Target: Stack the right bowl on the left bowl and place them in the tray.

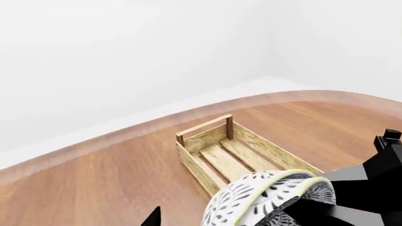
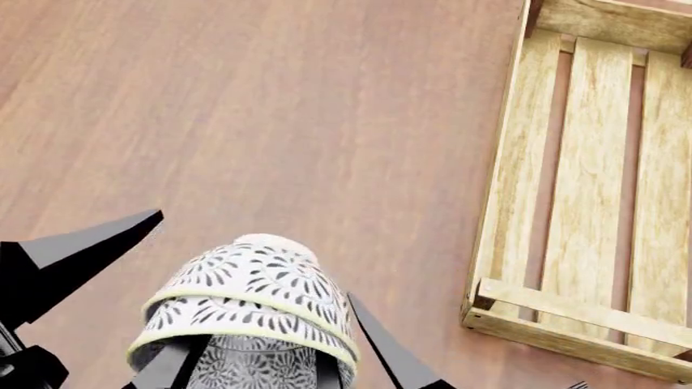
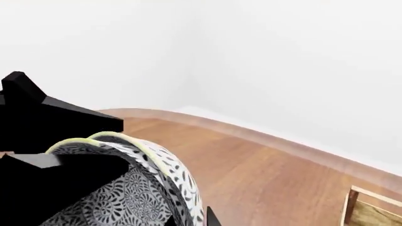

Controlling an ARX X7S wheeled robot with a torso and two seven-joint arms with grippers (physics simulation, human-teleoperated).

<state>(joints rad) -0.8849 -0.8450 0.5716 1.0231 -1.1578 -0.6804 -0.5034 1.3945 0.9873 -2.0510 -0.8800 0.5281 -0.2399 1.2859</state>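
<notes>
In the left wrist view the tray lies on the wooden table, empty, its slatted bottom and one raised end rail in plain sight; close to the camera the two patterned bowls sit nested one in the other, and a black finger of a gripper crosses the rim — which arm it belongs to I cannot tell from here. In the head view the nested bowls are tipped, foot toward the top of the picture, well to the left of the tray and outside it, with bare table between. Dark fingers reach up over the lower rim and pointed black parts stand at either side, but the view cuts off the gripper bodies, so whether either gripper is clenched on the stack or merely beside it cannot be told. In the right wrist view the stacked bowls fill the near corner, black gripper parts lying across the rims, and a corner of the tray shows at the far edge. The stacking looks done, and the carry to the tray is the step in hand. To do it well, level the tipped stack first, clear the plank side before crossing it, and let go only when the lower bowl rests on the slats.
</notes>
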